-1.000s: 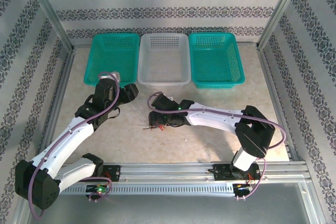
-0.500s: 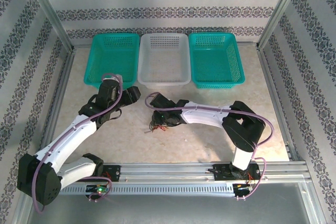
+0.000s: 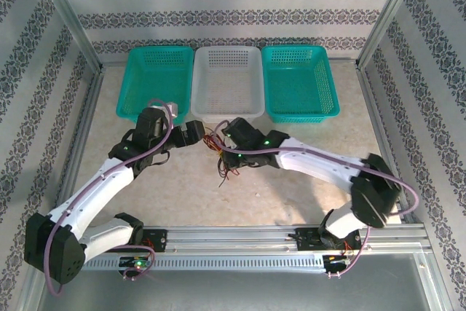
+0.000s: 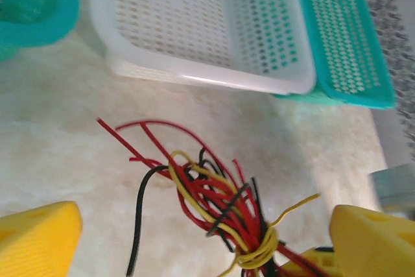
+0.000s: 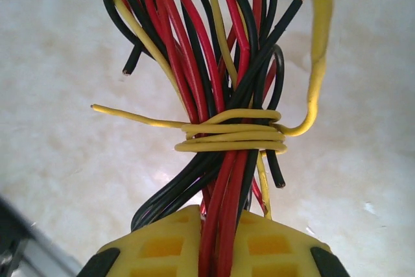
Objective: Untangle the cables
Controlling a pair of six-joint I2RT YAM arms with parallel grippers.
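Observation:
The cables [image 3: 223, 158] are a tangle of red, yellow and black wires in the middle of the table, just in front of the white basket. My right gripper [image 3: 231, 148] is shut on the middle of the bundle. In the right wrist view the cables [image 5: 217, 63] run up out of the right gripper [image 5: 217, 218], and a yellow wire [image 5: 230, 135] is coiled around them. My left gripper [image 3: 197, 132] stands open just left of the bundle. In the left wrist view the cables [image 4: 214, 192] fan out between the wide-spread fingers of the left gripper [image 4: 206, 241], touching neither.
Three baskets line the far side: teal on the left [image 3: 129, 78], white in the middle [image 3: 195, 85], teal on the right [image 3: 331, 85]. The white basket's near rim [image 4: 214, 81] is close beyond the bundle. A metal rail [image 3: 240, 237] runs along the near edge.
My right gripper shut on the cables. My left gripper opened wide and moved right, up to the bundle.

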